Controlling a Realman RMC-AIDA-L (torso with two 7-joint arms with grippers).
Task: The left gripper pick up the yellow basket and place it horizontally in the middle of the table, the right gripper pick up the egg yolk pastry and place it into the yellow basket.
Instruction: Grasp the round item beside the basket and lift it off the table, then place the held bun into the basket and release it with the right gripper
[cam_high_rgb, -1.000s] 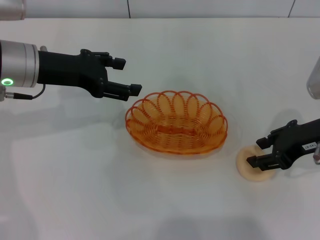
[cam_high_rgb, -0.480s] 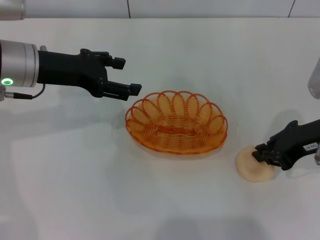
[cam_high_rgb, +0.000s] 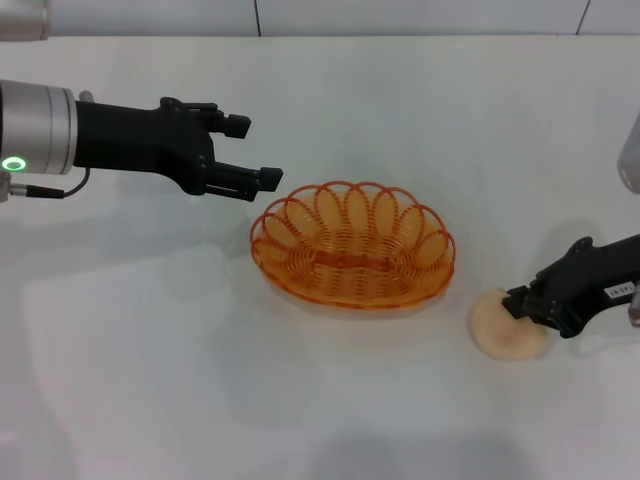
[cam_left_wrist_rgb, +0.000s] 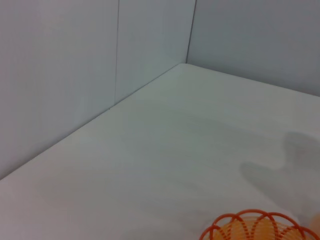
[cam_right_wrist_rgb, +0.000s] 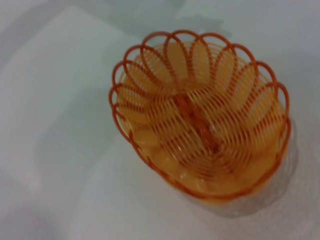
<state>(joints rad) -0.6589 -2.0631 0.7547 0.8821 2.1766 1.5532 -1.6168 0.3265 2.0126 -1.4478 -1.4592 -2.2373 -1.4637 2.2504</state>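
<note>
Yellow basket sits flat on the white counter, long axis running left to right, roughly mid-scene, nothing inside it. Left tool hovers off the counter just left and slightly far of the basket's rim, fingers spread wide, gripping nothing, not touching the wire; its black body leads back left to a silver arm with a green ring light, and the arm is cut off at the left edge. Egg yolk pastry lies on the counter right of the basket, near but apart from it. Right tool is down at the pastry's far-right edge, fingertips drawn narrow and pressed against the bun; part of the pastry is covered by the black fingers, so whether they truly pinch it or only rest on it cannot be told. The right arm runs off the right edge. Right wrist view shows only the basket from above, spiral base and looped rim clear, no fingers visible. Left wrist view shows mostly counter and grey wall panels, with just a sliver of the basket rim cut by the frame edge.
</note>
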